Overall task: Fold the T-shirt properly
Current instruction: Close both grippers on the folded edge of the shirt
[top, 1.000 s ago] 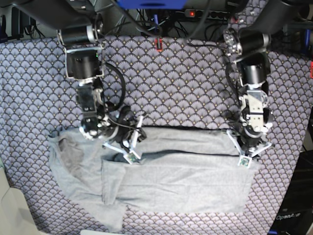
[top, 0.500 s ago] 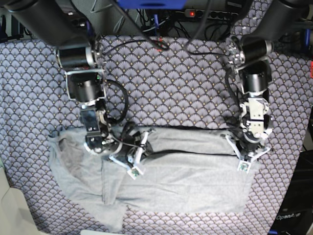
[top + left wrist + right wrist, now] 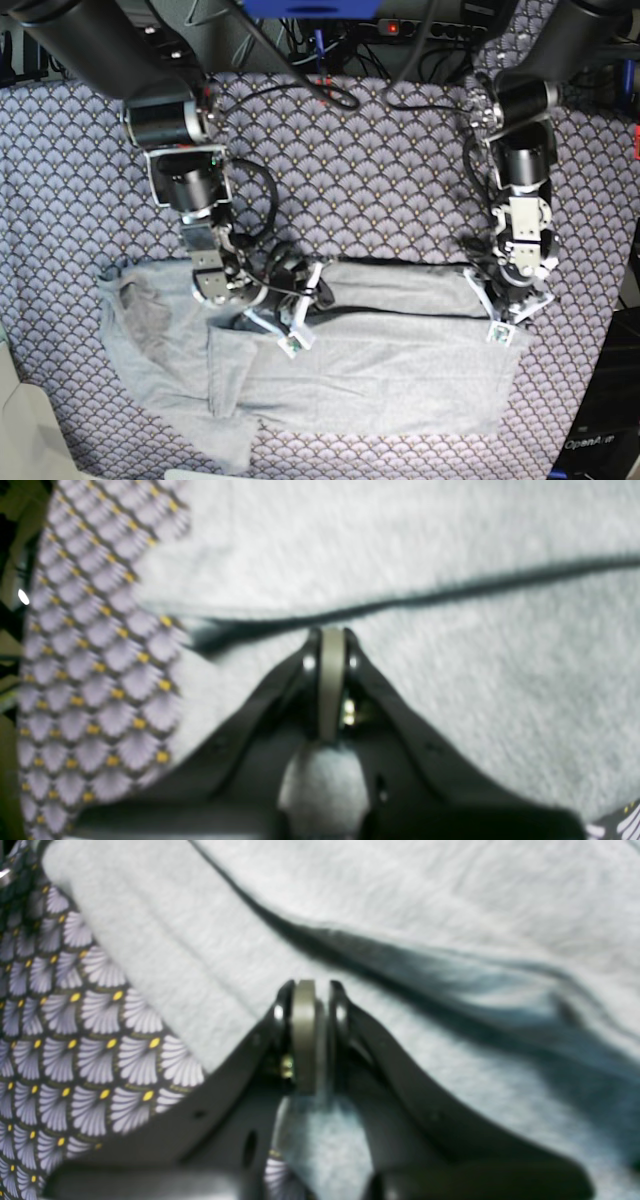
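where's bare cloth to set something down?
Free: purple fan-patterned tablecloth between the two arms, behind the light grey T-shirt; also far left and the front right corner. Crowded: shirt's back edge, where left hand and right hand sit.

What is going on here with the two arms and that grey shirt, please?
A two-armed robot is partway through folding a grey T-shirt spread on a purple fan-patterned tablecloth. The left gripper is shut at the shirt's edge on the base view's right, and the right gripper is shut near the middle of a folded-over edge. Whether either pinches cloth is unclear. One sleeve is already tucked in; the shirt is still rumpled.
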Controlling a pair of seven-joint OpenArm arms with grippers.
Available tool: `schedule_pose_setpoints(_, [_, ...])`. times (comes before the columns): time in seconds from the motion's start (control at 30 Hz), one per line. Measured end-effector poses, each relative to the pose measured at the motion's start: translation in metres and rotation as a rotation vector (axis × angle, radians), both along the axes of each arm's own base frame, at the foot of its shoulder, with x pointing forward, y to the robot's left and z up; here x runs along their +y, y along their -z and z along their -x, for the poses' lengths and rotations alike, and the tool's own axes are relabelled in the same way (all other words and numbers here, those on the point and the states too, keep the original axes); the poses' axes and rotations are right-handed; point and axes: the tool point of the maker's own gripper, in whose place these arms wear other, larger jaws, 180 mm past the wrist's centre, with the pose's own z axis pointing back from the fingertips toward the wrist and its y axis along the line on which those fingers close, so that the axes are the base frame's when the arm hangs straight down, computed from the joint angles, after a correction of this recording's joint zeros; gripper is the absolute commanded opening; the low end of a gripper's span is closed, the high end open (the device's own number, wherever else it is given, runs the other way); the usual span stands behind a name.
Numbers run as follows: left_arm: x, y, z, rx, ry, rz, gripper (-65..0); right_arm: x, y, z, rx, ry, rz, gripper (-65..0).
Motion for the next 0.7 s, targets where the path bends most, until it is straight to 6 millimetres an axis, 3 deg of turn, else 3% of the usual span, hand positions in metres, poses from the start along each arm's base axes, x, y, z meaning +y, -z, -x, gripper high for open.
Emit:
schedule_pose_setpoints(0.57, [0.000, 0.003, -0.005, 0.012, -0.001, 0.017, -65.0, -0.001, -0.008, -0.007, -0.042, 0.016, -0.031, -61.7])
schedule_pose_setpoints(0.7, [-0.006, 0.000, -0.011, -0.011, -0.023, 0.023, -65.0, 0.002, -0.028, -0.023, -0.114, 0.030, -0.078, -61.7])
